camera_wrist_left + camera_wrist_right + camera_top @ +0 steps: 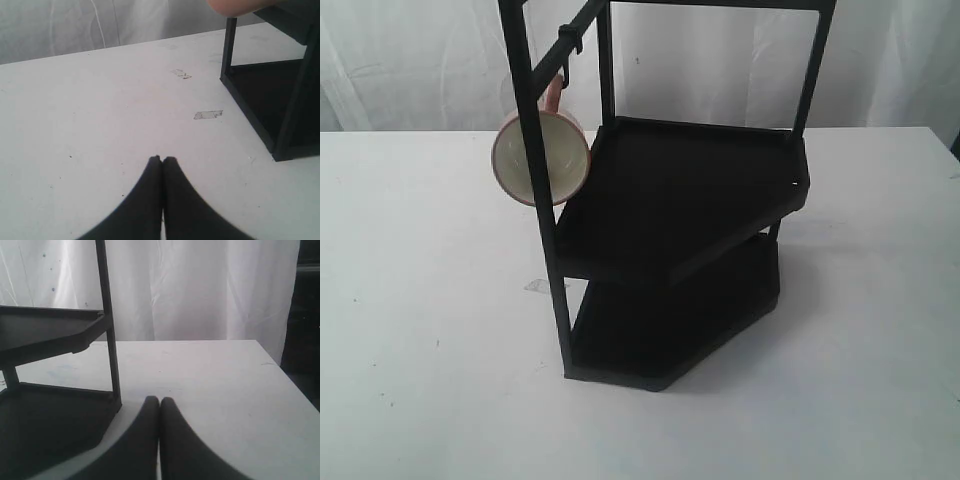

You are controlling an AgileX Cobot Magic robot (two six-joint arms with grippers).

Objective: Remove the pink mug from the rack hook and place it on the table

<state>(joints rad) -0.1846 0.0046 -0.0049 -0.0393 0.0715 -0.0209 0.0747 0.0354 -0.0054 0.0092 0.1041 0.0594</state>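
Looking from the left, we find our left hand point(162, 159) pressed closed and empty, low over the white tabletop point(420, 300) near the black rack point(680, 200). The pink mug point(540, 158) hangs by its handle from the rack hook point(568, 45) on the rack's left side, mouth toward the exterior camera. Our right hand point(159, 400) is likewise closed on nothing, low beside the rack's other side.

A broad white table point(420, 350) is shown, its surface marked by faint specks and scuffs. A tall black two-shelf rack point(670, 340) is carried directly on it near the middle, with the lower shelf set flat on the tabletop. A greyish patch point(208, 114) is seen on the bare surface near the rack's corner post, and a fainter mark point(181, 74) is seen farther off.
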